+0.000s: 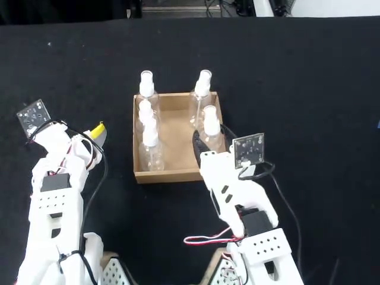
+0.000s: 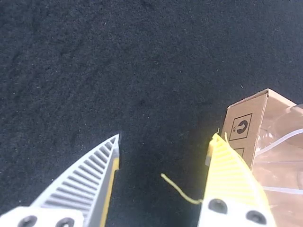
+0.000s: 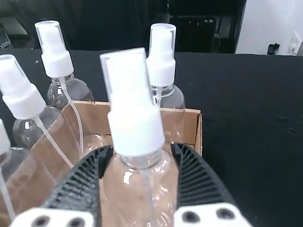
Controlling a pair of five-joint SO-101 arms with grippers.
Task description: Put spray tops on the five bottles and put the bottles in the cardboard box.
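Found the cardboard box open-topped on the black table, between the two arms. Counted five clear bottles inside it, each capped with a white spray top.

Placed the first bottle at the box's back left corner and the second bottle at its back right corner. Noted two more along the box's left wall: the third bottle just in front of the first, and the fourth bottle nearer the box's front wall. Saw these two so close as to overlap in the high view.

Saw the fifth bottle upright against the box's right wall, toward the front, clamped by the right gripper. In the right wrist view, made out its black fingers pressed on either side of that bottle's shoulder, just under the spray top. Could not make out any contact between the bottle's base and the box floor.

Found the left gripper off the box's left side, apart from it, over bare table. In the left wrist view, saw its grey finger and yellow finger spread wide, grasping nothing. Noted a loose yellow thread trailing from the yellow finger, and the box's corner just beside that finger's tip.
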